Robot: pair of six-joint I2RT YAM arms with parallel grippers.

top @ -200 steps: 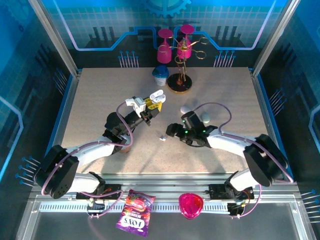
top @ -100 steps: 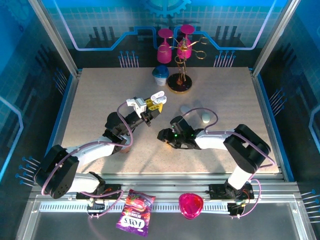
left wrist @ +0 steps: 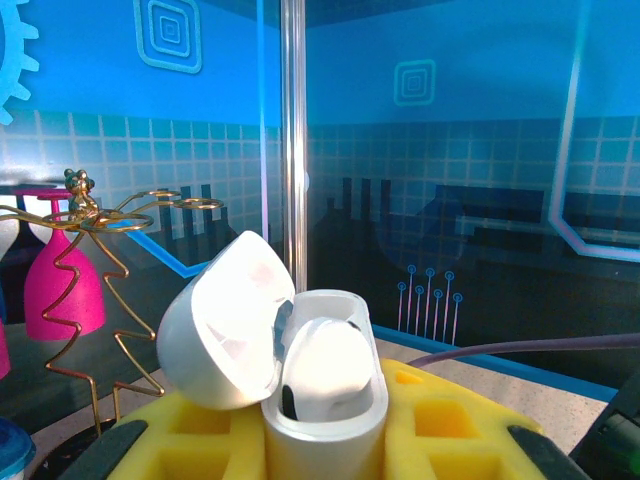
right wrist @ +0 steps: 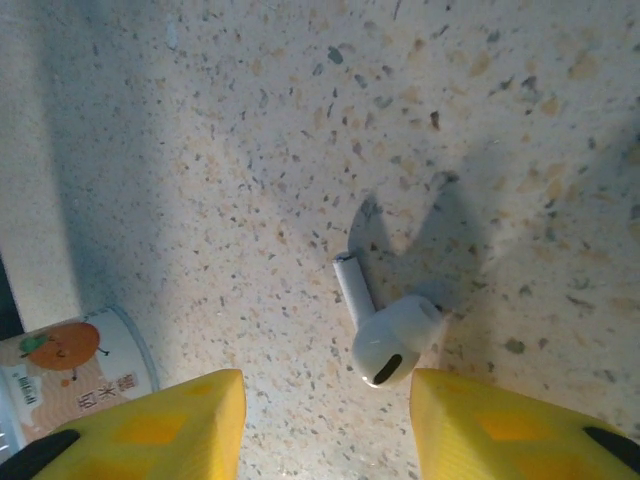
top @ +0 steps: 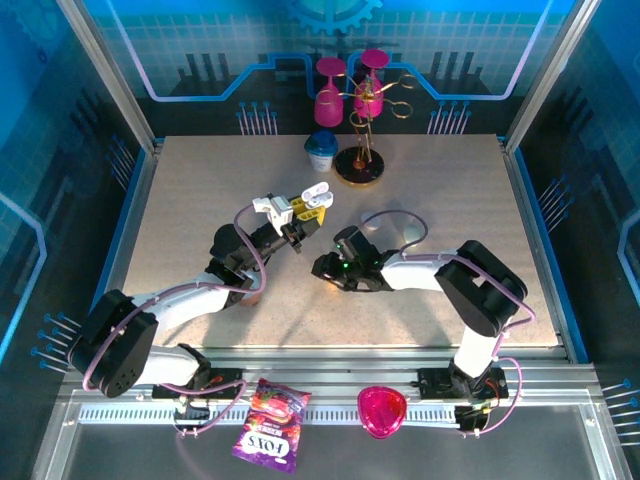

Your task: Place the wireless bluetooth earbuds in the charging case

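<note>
My left gripper (top: pixel 306 203) is raised above the table and shut on an open white charging case (left wrist: pixel 326 412). Its lid (left wrist: pixel 226 325) is tipped back to the left, and one white earbud (left wrist: pixel 322 368) sits inside the case. Yellow fingers (left wrist: pixel 445 430) press on both sides of the case. On the speckled table lies another white earbud (right wrist: pixel 386 338), stem pointing up-left. My right gripper (right wrist: pixel 325 420) is open low over it, one yellow finger (right wrist: pixel 160 425) to its left and the other close on its right. In the top view my right gripper (top: pixel 324 268) is at the table's middle.
Two small white rounded cases (top: pixel 409 236) lie behind the right arm. A small printed can (right wrist: pixel 72 368) stands left of the right gripper. A gold stand with pink glasses (top: pixel 360 130) and a blue cup (top: pixel 321 151) are at the back. A candy bag (top: pixel 268 426) lies off the front edge.
My right gripper has slid left across the table and now covers the spot where the earbud lay. The left arm and its case have not moved.
</note>
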